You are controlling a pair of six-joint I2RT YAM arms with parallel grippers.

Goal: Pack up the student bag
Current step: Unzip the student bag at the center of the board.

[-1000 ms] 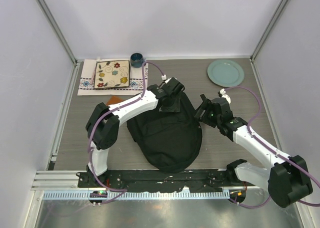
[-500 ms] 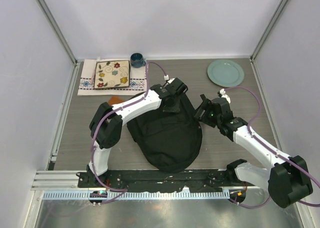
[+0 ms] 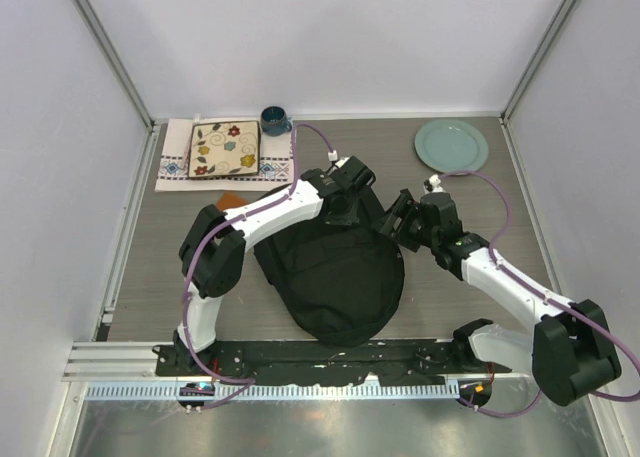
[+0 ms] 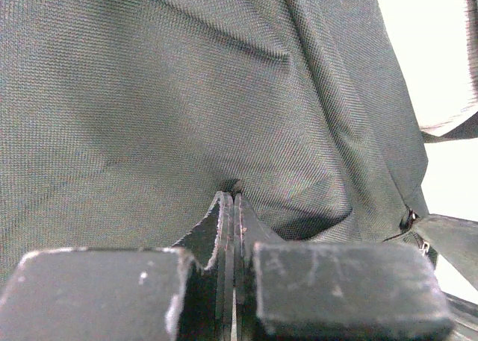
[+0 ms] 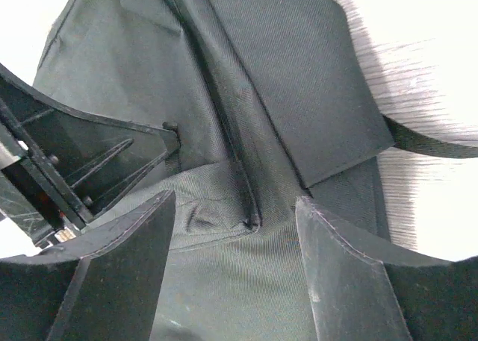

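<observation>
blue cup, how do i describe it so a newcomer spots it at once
From the big black student bag mid-table, look to the white embroidered cloth at the far left. The cup stands at that cloth's far right corner, beside a floral square; it alone is small, round and dark blue, unlike the flat pale green plate.

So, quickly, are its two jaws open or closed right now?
Left gripper: jaws shut on a pinch of bag fabric.
Right gripper: jaws open at the bag, holding nothing.
</observation>
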